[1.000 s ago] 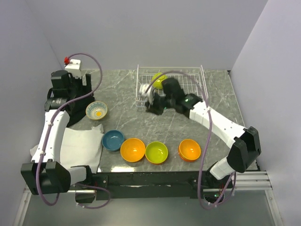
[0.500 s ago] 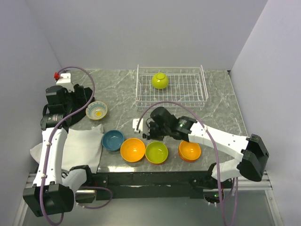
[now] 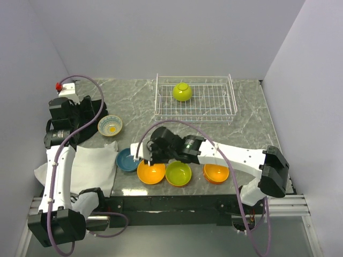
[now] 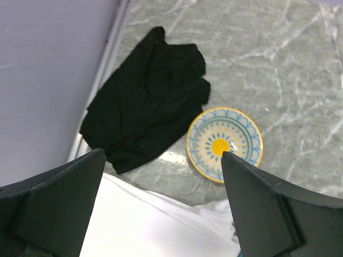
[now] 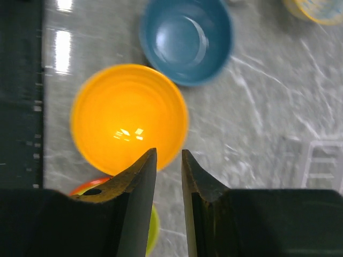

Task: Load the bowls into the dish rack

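Observation:
One lime green bowl point(image 3: 182, 92) lies upside down in the wire dish rack point(image 3: 214, 103) at the back. Along the front edge stand a teal bowl point(image 3: 126, 160), an orange bowl point(image 3: 151, 171), a lime green bowl point(image 3: 178, 173) and a second orange bowl point(image 3: 216, 172). The patterned bowl point(image 3: 110, 125) sits further left. My right gripper point(image 5: 169, 151) hovers over the far rim of the left orange bowl point(image 5: 128, 110), its jaws a narrow gap apart with nothing between them. My left gripper point(image 4: 163, 155) is wide open above the cloth, beside the patterned bowl point(image 4: 225, 143).
A black cloth point(image 4: 147, 101) lies by the left wall, a white cloth point(image 3: 91, 167) at the front left. The teal bowl point(image 5: 185, 40) is just beyond the orange one. The rack's corner point(image 5: 321, 160) shows at the right wrist view's edge.
My right arm left the rack, where the lime green bowl now lies alone, and swung to the front over the left orange bowl. The left arm shifted slightly left.

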`<state>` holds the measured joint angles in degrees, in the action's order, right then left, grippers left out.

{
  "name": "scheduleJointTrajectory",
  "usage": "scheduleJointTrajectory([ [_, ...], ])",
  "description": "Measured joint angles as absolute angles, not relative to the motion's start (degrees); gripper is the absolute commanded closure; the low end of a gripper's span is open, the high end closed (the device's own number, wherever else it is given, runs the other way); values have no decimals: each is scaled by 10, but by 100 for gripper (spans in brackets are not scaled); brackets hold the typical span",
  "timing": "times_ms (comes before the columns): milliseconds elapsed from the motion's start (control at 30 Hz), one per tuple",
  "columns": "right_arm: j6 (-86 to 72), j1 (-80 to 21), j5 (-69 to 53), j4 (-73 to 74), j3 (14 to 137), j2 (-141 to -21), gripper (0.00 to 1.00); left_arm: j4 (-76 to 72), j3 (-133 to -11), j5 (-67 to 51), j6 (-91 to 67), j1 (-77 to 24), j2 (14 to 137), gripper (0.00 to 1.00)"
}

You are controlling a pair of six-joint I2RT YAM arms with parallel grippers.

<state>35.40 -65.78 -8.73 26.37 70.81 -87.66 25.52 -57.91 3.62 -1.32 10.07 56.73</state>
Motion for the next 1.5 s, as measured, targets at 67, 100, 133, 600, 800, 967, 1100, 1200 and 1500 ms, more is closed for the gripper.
scheduleJointTrajectory([
  [67, 349, -679, -88, 262, 708, -881, 66, 249, -579, 43, -13, 105, 567, 3],
  [100, 341, -693, -90, 260, 706, -883, 66, 244, -580, 46, -12, 108, 567, 3],
  [133, 333, -704, -90, 254, 701, -883, 66, 240, -580, 50, -12, 111, 567, 3],
  [600, 314, -768, -97, 246, 644, -900, 61, 221, -579, 58, -28, 157, 564, 3],
  [800, 318, -778, -90, 248, 639, -944, 61, 221, -570, 58, -29, 157, 537, 3],
  [967, 321, -779, -71, 249, 639, -978, 62, 221, -560, 58, -29, 158, 521, 3],
  [1100, 322, -779, -56, 252, 648, -997, 73, 222, -554, 58, -29, 158, 517, 3],
  [1200, 323, -779, -49, 251, 649, -999, 90, 222, -552, 58, -30, 158, 515, 3],
  [1500, 330, -781, -14, 268, 670, -971, 100, 239, -563, 38, -38, 158, 520, 3],
])
